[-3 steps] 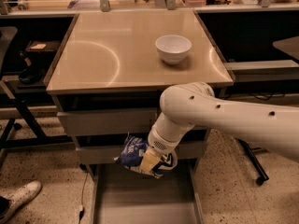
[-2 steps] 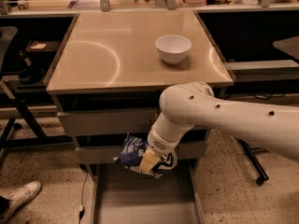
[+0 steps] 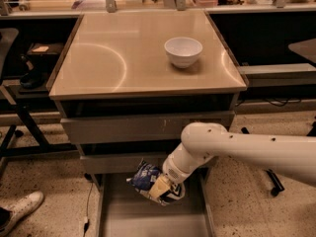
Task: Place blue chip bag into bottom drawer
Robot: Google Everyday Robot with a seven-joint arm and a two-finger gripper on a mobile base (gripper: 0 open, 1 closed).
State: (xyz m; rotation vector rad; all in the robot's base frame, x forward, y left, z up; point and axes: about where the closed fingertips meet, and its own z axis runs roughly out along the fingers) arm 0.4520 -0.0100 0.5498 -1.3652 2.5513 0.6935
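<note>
The blue chip bag (image 3: 146,177), dark-blue wrinkly foil with white patches, hangs above the pulled-out bottom drawer (image 3: 118,211), a long grey tray at the picture's bottom. My gripper (image 3: 160,188) is at the end of the white arm (image 3: 247,149) that comes in from the right. It is shut on the blue chip bag and holds the bag in the air over the drawer's back part, just in front of the middle drawer front (image 3: 123,162). The fingers are partly hidden by the bag.
A white bowl (image 3: 183,51) stands on the beige tabletop (image 3: 123,58). The top drawer front (image 3: 148,127) with orange scratches is shut. A white shoe (image 3: 22,209) is on the floor at the left. Chair legs and a cable stand beside the cabinet.
The arm has lowered a little with the bag, which now sits slightly lower over the drawer. Nothing else has moved.
</note>
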